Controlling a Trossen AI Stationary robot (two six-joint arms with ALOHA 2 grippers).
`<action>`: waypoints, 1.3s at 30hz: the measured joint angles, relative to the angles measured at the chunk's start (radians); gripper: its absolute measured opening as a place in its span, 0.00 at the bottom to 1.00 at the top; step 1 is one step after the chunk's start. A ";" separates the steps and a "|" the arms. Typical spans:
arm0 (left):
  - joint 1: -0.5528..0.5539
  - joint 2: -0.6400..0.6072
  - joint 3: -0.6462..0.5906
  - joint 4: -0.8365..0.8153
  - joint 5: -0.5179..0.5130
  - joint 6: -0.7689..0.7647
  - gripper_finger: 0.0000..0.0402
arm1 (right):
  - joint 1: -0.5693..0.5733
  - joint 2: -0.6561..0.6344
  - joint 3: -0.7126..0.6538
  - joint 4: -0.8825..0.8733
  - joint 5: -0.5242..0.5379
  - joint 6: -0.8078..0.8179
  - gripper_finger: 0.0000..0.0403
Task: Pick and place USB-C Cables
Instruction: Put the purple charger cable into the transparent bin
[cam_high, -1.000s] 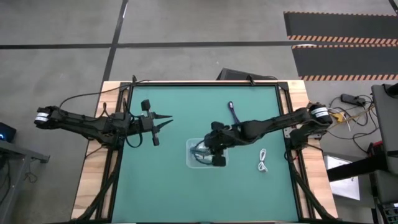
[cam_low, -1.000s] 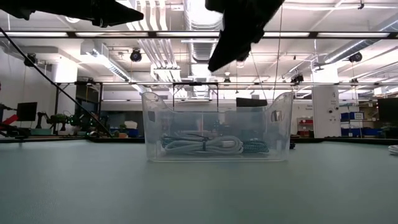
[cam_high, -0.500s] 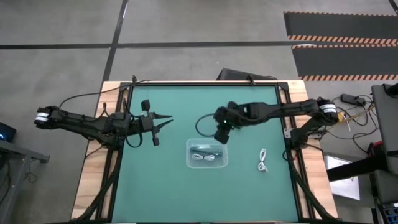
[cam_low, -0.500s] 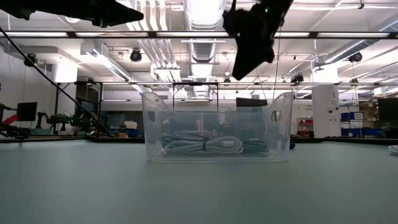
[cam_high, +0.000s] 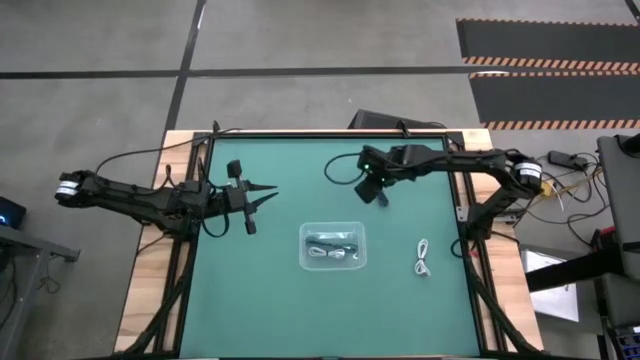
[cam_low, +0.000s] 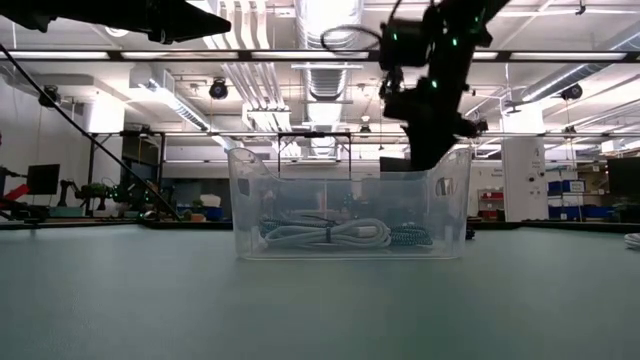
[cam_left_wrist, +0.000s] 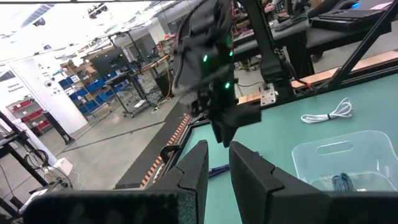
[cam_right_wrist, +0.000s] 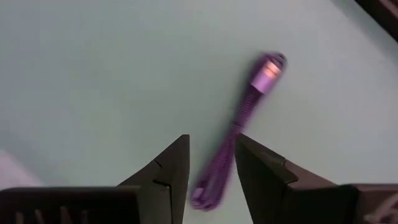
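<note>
right gripper (cam_high: 378, 196): off the tray (cam_high: 356, 262), now at far side | above purple cable (cam_right_wrist: 239, 134) | fingers slightly apart

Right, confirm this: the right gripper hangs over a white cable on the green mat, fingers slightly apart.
Wrong colour. The right wrist view shows the right gripper over a purple braided cable on the green mat, fingers slightly apart.
</note>
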 joint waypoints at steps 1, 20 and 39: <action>0.000 0.000 0.000 0.000 0.000 0.000 0.12 | -0.017 0.000 -0.021 0.013 0.000 0.001 0.29; 0.000 0.000 0.000 0.000 0.000 0.000 0.12 | -0.094 0.000 -0.201 0.207 -0.006 0.021 0.29; 0.000 0.000 0.000 0.001 0.000 0.001 0.12 | -0.084 0.001 -0.298 0.368 -0.002 0.040 0.29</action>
